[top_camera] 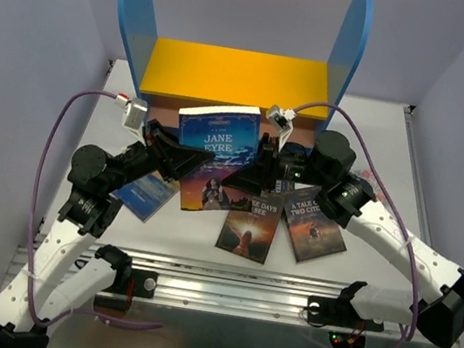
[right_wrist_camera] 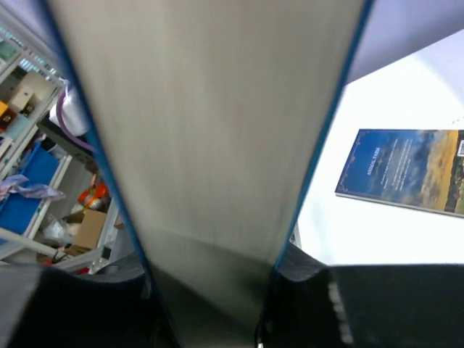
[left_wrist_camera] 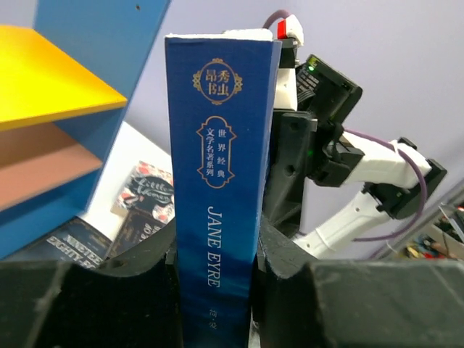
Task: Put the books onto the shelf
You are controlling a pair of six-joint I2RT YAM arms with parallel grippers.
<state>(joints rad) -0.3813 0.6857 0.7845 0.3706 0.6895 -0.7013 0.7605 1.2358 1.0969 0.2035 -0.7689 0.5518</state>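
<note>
The left gripper is clamped on a dark blue Jane Eyre paperback. Its black fingers press against both covers at the spine. The right gripper is releasing the same book from the opposite side, its jaws opening around the pale page edge. The paperback stands upright between the two grippers with its front cover towards the top camera. It is just in front of the small wooden shelf with blue round-topped side panels and a yellow upper board, and rests on none of its boards.

The other books lie flat on the white table:
- a pale blue book beneath the left arm
- a brown Three Days to See
- a dark A Tale of Two Cities beside the right arm

The left wrist view also shows a dark Nineteen Eighty-Four by the shelf's blue base. Next to it is a black-and-red patterned cover.
</note>
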